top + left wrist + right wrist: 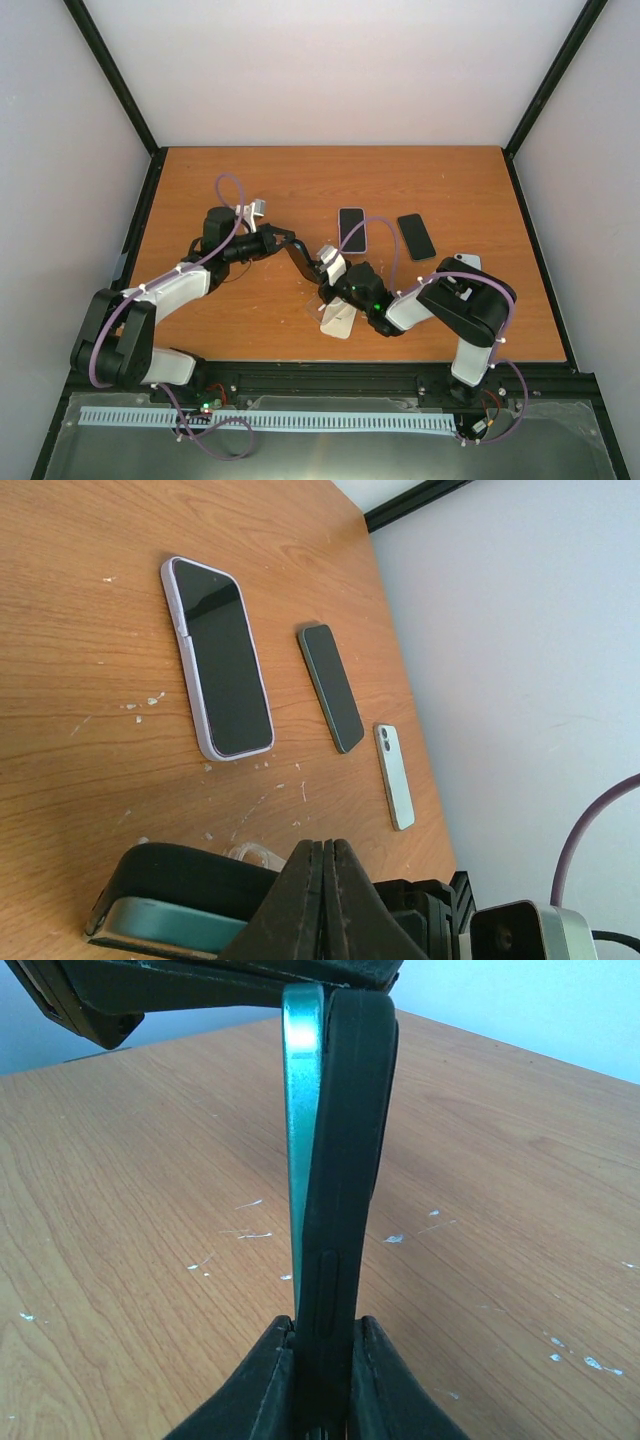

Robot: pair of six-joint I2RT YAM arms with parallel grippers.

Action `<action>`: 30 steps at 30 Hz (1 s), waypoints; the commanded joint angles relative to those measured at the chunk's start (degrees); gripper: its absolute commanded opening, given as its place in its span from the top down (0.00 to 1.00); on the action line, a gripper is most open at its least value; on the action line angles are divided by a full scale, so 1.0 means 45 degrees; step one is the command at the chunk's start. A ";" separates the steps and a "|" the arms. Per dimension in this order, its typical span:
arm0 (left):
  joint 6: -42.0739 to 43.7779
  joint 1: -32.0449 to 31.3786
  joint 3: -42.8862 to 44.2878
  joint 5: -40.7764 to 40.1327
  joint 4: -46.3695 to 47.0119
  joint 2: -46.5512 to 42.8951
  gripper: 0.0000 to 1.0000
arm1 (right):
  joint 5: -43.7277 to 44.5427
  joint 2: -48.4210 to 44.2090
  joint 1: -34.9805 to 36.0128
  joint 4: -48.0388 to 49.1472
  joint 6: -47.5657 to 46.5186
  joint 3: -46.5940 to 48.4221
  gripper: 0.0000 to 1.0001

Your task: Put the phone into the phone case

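Observation:
In the right wrist view a black phone case (352, 1140) stands edge-on between my fingers, with a teal phone (301, 1110) lying against its left face. My right gripper (328, 1332) is shut on the case's near end. My left gripper (325, 852) is shut with nothing between its fingers. It sits just above the case (190, 878) and the phone (150, 922), touching their far end. From above, the left gripper (312, 268) and right gripper (336, 292) meet at the table's middle, and the phone and case show between them.
Further back lie a phone in a lilac case (351, 230), a dark phone (416, 236) and a pale green phone (394, 777) face down. A pale flat item (338, 321) lies under the right gripper. A clear piece (255, 856) rests by the pale flat item. Walls close in the wooden table (250, 170).

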 commanded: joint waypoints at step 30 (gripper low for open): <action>0.2015 0.1404 0.2428 0.1625 -0.5200 -0.4202 0.21 | -0.4467 -0.6204 0.0123 -0.4122 0.2731 -0.0673 0.92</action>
